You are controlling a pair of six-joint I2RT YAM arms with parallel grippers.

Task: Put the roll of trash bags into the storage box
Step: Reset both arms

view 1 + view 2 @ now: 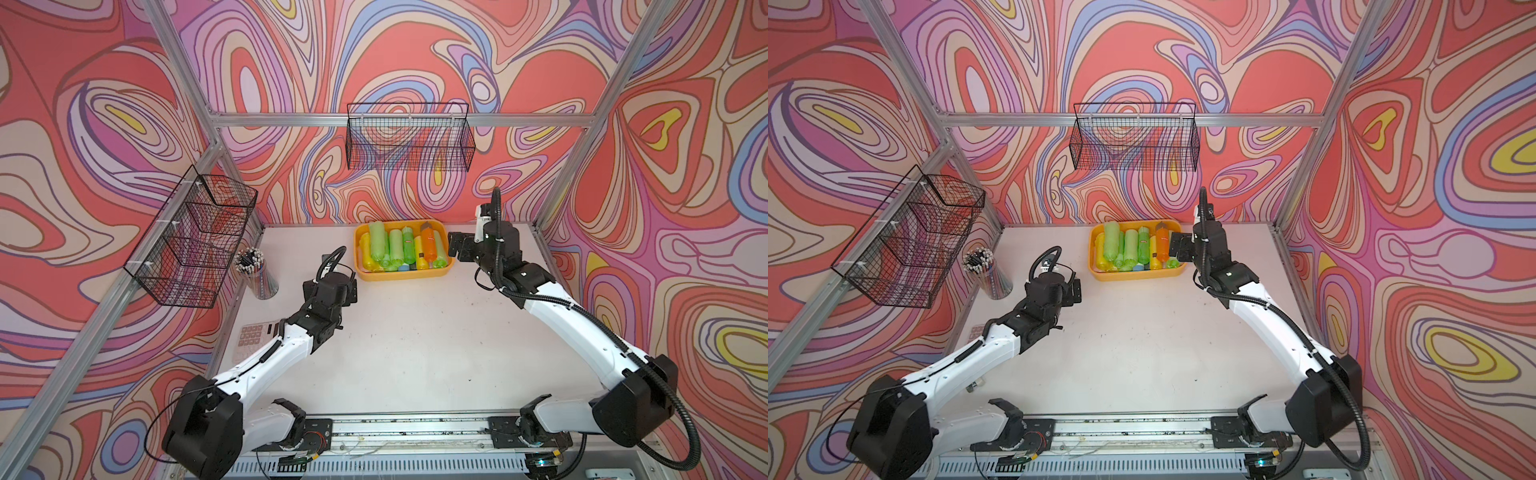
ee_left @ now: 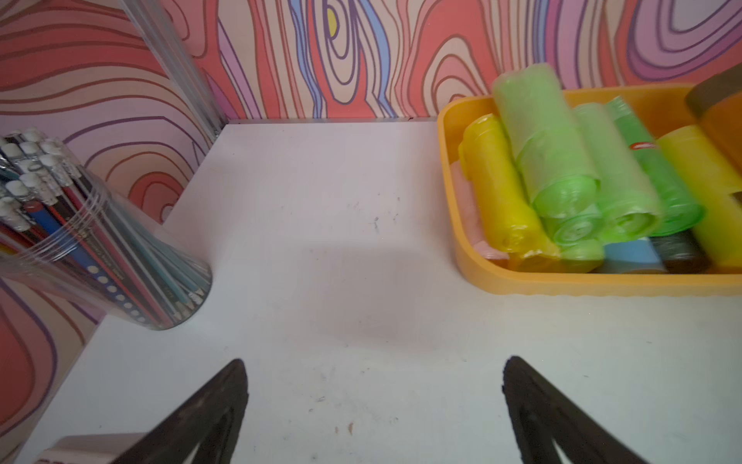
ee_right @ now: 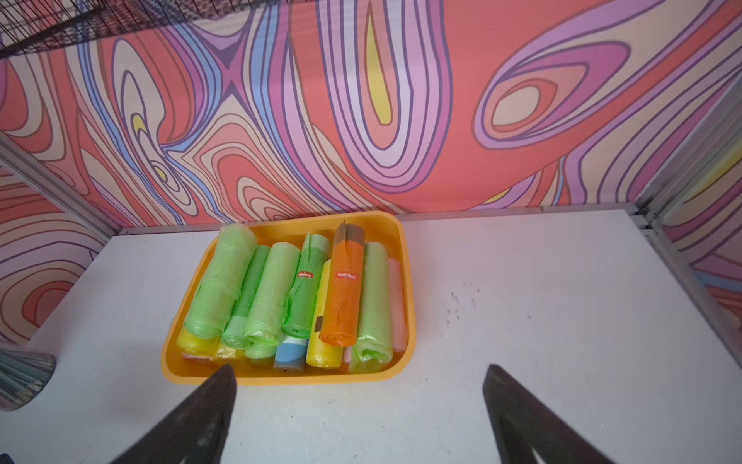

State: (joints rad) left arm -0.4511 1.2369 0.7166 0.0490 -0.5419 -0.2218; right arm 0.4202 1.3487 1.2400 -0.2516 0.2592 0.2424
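Orange roll of trash bags (image 3: 343,289): lies inside the storage box (image 3: 281,377), on top of the pile of green/yellow rolls, nothing touching it from above. Long axis runs front-to-back, toward the rear wall, parallel w/ the other rolls. One end sits near the box's front wall, the taped end near the back wall.

Box: at the rear of the tabletop (image 1: 415,345), packed w/ rolls in at least two layers. No roll seen outside it.

R fingers (image 3: 208,405): spread wide, nothing between them. In the R wrist view the orange roll lies ahead of them and apart. In both top views they sit at the box's right side, well above rim level.

L fingers (image 2: 217,397): also spread wide and empty, over bare tabletop to the left of the box, between it and the pencil cup (image 2: 100,249). Well apart from the roll.

Judgement: R arm is the nearer one. The roll looks placed, so the next move is just backing the R fingers off, already clear of the rim and the top roll.
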